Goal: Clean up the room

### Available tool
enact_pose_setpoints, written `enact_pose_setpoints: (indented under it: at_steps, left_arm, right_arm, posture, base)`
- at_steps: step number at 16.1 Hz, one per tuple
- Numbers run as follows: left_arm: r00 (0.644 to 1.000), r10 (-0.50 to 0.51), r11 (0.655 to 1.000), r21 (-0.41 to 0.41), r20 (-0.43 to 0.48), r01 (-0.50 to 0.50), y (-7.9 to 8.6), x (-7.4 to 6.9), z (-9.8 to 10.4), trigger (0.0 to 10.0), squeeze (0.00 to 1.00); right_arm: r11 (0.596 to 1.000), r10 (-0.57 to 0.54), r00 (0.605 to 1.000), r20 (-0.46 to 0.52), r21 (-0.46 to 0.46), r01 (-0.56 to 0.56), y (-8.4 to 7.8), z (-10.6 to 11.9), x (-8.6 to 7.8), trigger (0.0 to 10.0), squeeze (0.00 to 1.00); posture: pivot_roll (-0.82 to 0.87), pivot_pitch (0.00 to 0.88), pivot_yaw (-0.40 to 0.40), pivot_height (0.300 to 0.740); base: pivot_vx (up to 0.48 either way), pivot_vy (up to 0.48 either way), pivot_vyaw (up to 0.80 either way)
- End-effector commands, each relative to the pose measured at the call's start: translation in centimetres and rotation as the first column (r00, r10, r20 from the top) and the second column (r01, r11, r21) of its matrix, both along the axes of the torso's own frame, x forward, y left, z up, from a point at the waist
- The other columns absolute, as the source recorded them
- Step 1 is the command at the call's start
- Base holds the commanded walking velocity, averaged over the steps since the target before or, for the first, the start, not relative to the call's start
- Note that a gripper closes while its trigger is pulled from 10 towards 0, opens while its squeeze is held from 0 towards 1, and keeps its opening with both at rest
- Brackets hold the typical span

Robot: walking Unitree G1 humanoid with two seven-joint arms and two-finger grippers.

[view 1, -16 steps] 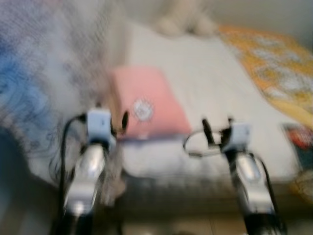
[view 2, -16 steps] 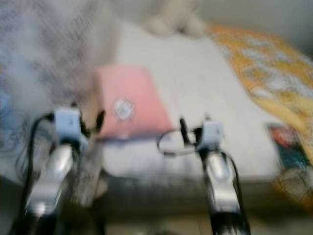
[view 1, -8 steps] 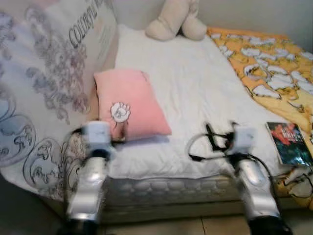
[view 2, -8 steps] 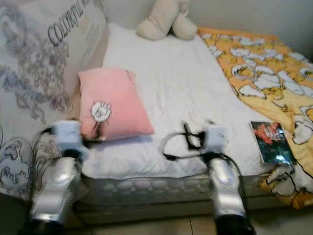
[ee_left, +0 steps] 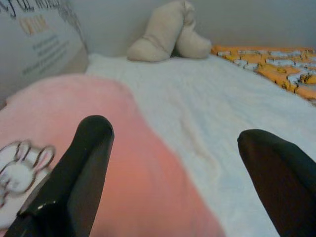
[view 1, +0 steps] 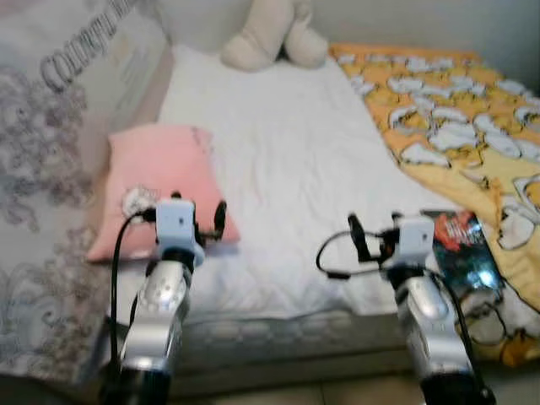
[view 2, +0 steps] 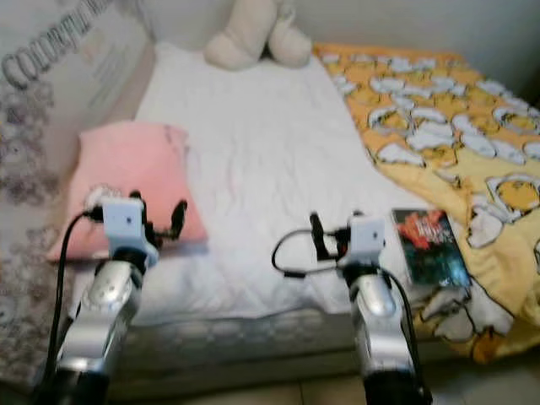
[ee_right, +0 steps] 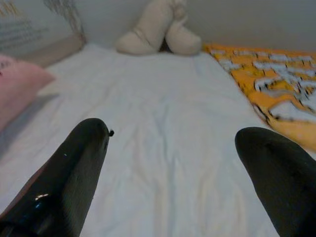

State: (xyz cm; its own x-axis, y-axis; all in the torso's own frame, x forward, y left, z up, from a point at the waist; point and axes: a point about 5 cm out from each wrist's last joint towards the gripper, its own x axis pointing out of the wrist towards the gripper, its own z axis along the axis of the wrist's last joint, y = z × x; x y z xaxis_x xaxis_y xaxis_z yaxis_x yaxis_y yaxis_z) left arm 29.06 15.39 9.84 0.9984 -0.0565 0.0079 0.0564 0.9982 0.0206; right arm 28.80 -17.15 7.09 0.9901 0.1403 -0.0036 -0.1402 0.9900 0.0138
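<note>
1. Ahead, a bed (view 1: 287,169) with a white sheet is filling the space, a yellow patterned blanket (view 1: 456,126) lying along its right side and a large printed cushion (view 1: 51,126) leaning at its left.
2. Both pincers are hovering over the near edge, spread wide and holding nothing: the left gripper (ee_left: 173,173) above the pink pillow (view 1: 152,186), the right gripper (ee_right: 173,173) above bare sheet.
3. One pink pillow, one book (view 1: 456,245) near the right gripper, and one beige plush toy (view 1: 270,34) at the head are lying on it.
</note>
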Motion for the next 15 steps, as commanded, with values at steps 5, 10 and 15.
enact_pose_setpoints:
  at_steps: [5,10,15]
  left_arm:
    - [0.996,0.09,0.995,-0.041,0.006,-0.09,1.9,0.1,0.3,10.0,0.0]
    - [0.989,0.148,0.988,-0.057,0.018,-0.147,3.2,-0.1,0.7,10.0,0.0]
    - [0.992,0.102,0.994,-0.035,0.074,-0.1,2.6,0.5,2.1,10.0,0.0]
  right_arm:
    - [1.0,-0.008,1.0,0.014,0.026,0.008,0.6,0.7,1.3,10.0,0.0]
    - [0.998,0.054,0.998,0.02,0.027,-0.055,2.0,0.9,1.6,10.0,0.0]
    - [0.996,0.062,0.998,0.026,0.056,-0.063,3.2,1.3,2.4,10.0,0.0]
  posture:
    - [0.02,0.0,-0.028,0.74]
    - [0.04,0.0,-0.062,0.74]
    - [0.07,0.0,-0.052,0.74]
  base:
    - [0.295,-0.376,0.0]
    - [0.302,-0.37,0.0]
    - [0.302,-0.369,0.0]
